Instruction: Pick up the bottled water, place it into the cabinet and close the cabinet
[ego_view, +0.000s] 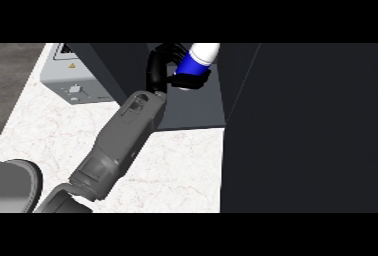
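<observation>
our left hand (158, 67) is curled round the bottled water (196, 62), dark fingers (192, 77) wrapped across its lower part, so we have it held. the bottle shows a white body with a blue band round the middle. its long axis is tilted, the upper end toward the top right and the lower end toward the bottom left. it hangs just above the grey floor of the cabinet (193, 109), inside the opening. a wide dark panel (310, 130) closes off the right side. a grey box (74, 75) stands to the left on the white counter (184, 170), which lies bare in front of us.
</observation>
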